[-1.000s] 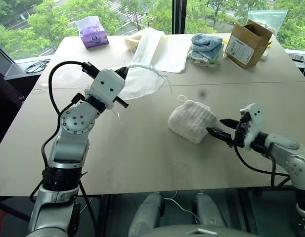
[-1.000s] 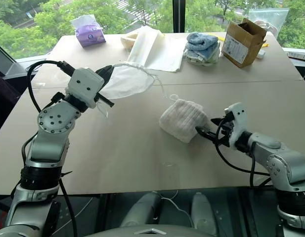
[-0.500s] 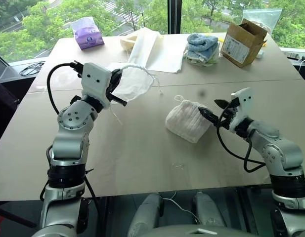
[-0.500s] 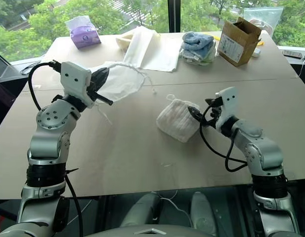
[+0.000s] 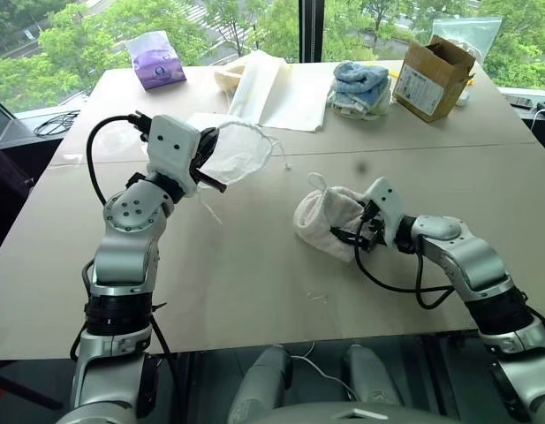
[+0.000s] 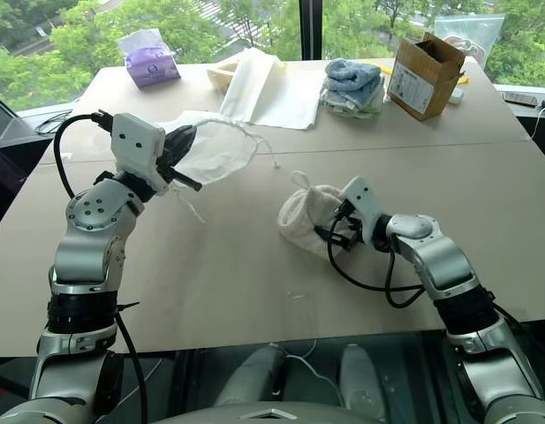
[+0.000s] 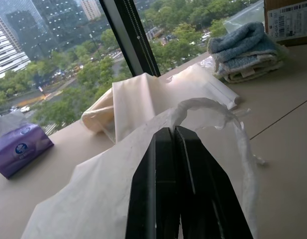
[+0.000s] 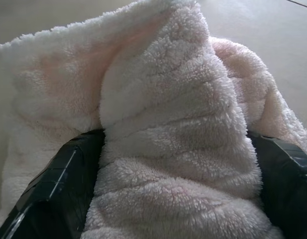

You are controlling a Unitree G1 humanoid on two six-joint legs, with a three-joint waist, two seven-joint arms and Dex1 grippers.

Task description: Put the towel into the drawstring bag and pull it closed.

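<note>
Jaws of the right gripper (image 5: 353,237) stand wide open with a raised fold of the towel (image 5: 325,216) between the two fingers (image 8: 49,191), not yet clamped. Jaws of the left gripper (image 7: 175,164) are pressed fully together on the fabric of the drawstring bag (image 5: 239,150), holding it lifted off the table (image 5: 254,283). For a sound pick-up, close the right fingers on the thick fold, deep enough that several layers are caught, then lift clear before carrying it toward the bag. The towel lies bunched on the table, to the right of the bag and well apart from it; its long axis runs roughly across the table, with the small loop at its far end. The bag's gathered mouth faces toward the towel.
</note>
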